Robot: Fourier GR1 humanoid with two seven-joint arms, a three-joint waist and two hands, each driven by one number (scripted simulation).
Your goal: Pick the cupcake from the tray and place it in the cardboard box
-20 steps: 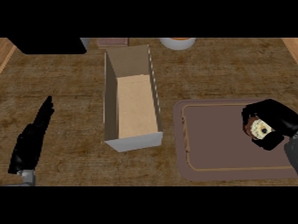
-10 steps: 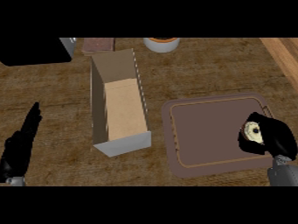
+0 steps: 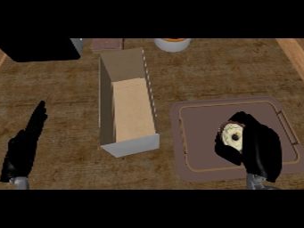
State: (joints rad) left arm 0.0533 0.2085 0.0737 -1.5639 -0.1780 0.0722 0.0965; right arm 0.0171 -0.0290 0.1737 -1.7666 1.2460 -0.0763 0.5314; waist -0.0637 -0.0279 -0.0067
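Carrying the cupcake toward the box is the step in hand. The right hand [image 3: 256, 144] sits over the brown tray [image 3: 197, 167] at the right of the counter, its black fingers and thumb curled round the cupcake [image 3: 233, 137], whose pale top with a dark centre shows between them. The cupcake is above the middle-right part of the tray; it is already lifted clear of the tray floor. The left hand [image 3: 24, 147] rests at the lower left of the view, fingers straight and holding nothing, well apart from everything else.

The cardboard box [image 3: 147, 91] stands just left of the tray, long and narrow, open at the top, its pale floor bare. Its near end wall lies about level with the tray's middle, and its right wall runs close beside the tray's left rim. At the far edge of the counter stand a white cup [image 3: 172, 44] with an orange top, a small reddish-brown block [image 3: 107, 43] and a large black shape [image 3: 39, 48] at the upper left, too dark to name.

As a judgement, the pick is done and the placing is not yet begun. The rest of the carry calls for raising the cupcake high enough to pass over the box's right wall, carrying it leftward, and lowering it between the two long walls before the fingers open. The box is narrow, so the hand must come in well centred or it may knock a wall.
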